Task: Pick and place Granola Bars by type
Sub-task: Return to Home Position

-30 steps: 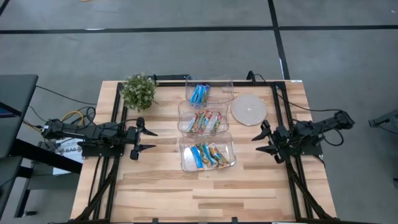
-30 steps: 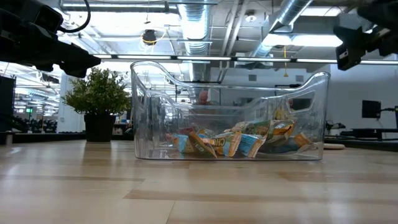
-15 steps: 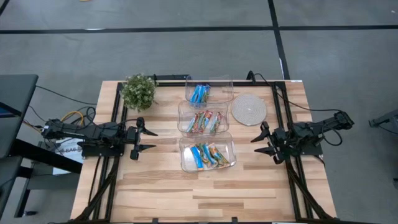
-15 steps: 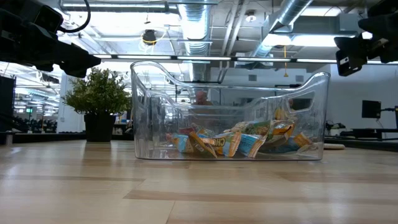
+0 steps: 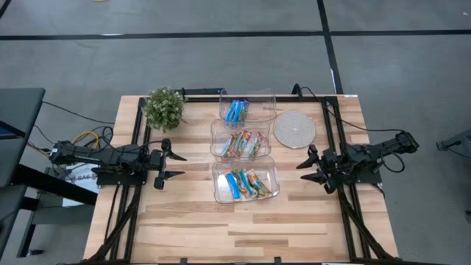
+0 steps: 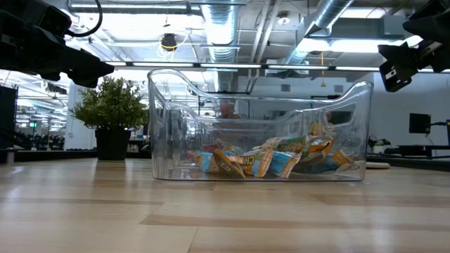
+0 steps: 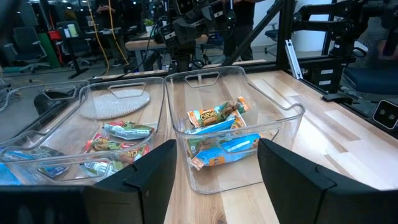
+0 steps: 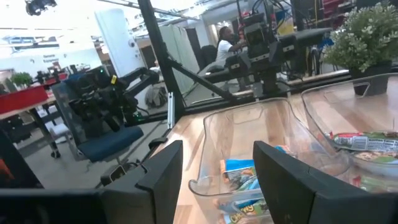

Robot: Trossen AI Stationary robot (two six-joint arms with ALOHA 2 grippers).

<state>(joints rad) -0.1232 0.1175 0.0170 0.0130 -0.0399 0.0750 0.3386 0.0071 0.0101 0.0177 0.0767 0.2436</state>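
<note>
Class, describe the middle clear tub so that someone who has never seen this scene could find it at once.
On the wooden table, three clear tubs stand in a row down the centre. Take the middle tub, next to the round woven mat: only its bars have red and green wrappers.

Matte black, cabled arms (image 5: 110,156) end in forked left pincer (image 5: 179,165) and right pincer (image 5: 303,171).
</note>
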